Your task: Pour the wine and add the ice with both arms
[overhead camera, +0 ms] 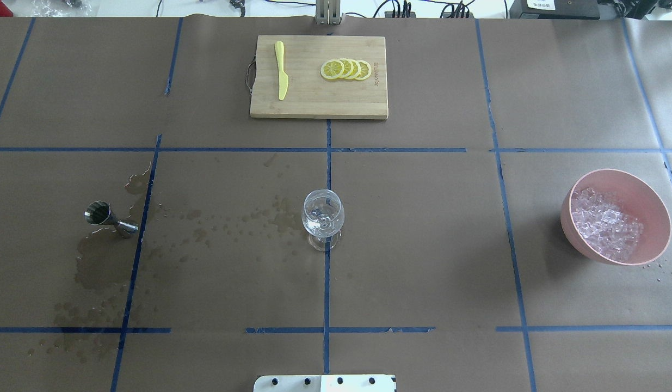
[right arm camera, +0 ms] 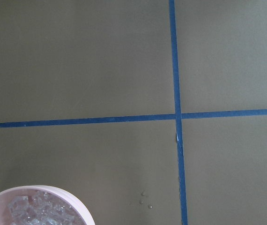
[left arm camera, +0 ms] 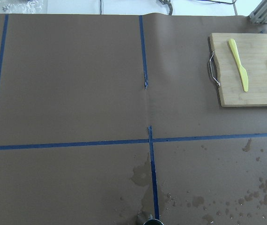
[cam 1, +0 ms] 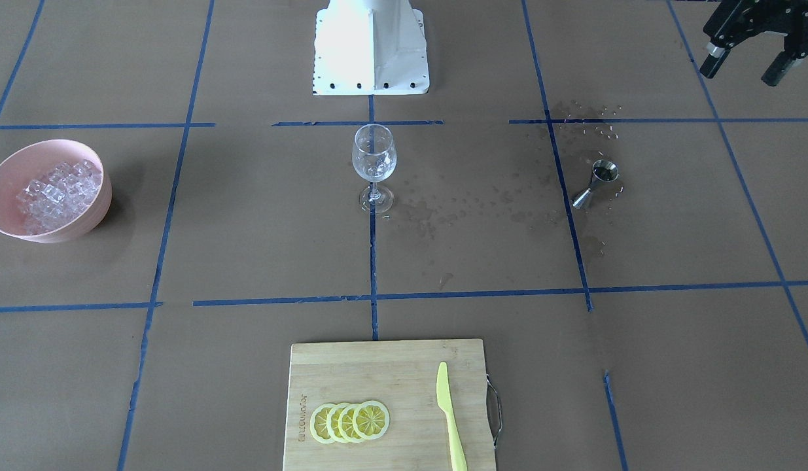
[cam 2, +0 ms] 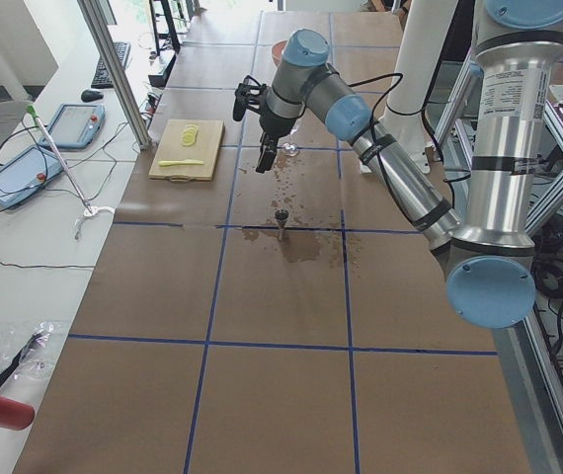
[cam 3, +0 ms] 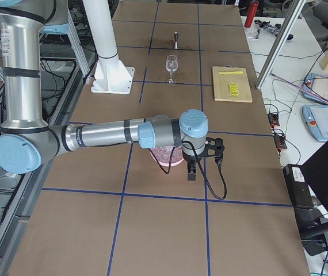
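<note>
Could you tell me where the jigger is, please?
Overhead view: the jigger stands on the left, among wet marks beside a blue tape line, left of the wine glass.

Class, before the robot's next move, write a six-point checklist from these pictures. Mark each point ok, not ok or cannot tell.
1. Wine glass upright: ok.
2. Jigger upright: ok.
3. Paper around jigger dry: not ok, spill stains.
4. Ice in pink bowl: ok.
5. Left gripper empty, fingers apart: ok.
6. Right gripper open: cannot tell.
</note>
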`<state>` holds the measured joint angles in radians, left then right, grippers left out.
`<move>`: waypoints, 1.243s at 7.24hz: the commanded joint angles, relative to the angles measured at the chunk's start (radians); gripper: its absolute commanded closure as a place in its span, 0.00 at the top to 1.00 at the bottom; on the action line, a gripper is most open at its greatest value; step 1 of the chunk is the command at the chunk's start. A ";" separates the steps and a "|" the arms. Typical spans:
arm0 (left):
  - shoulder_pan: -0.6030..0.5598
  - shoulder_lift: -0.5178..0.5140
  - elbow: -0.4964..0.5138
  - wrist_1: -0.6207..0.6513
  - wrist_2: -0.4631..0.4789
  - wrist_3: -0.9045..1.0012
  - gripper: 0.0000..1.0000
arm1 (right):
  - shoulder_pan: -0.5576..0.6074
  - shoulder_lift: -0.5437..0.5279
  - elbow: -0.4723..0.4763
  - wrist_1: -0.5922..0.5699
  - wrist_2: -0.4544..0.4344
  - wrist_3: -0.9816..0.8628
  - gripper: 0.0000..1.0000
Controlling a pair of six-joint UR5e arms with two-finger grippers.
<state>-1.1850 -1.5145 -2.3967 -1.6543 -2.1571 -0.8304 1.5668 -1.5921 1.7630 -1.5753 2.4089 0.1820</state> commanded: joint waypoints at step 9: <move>0.823 0.396 -0.030 -0.486 0.884 -0.701 1.00 | -0.002 0.011 0.035 0.005 0.036 0.053 1.00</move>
<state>-0.5136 -1.1464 -2.4326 -2.1412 -1.4321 -1.4270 1.5647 -1.5845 1.7952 -1.5710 2.4468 0.2330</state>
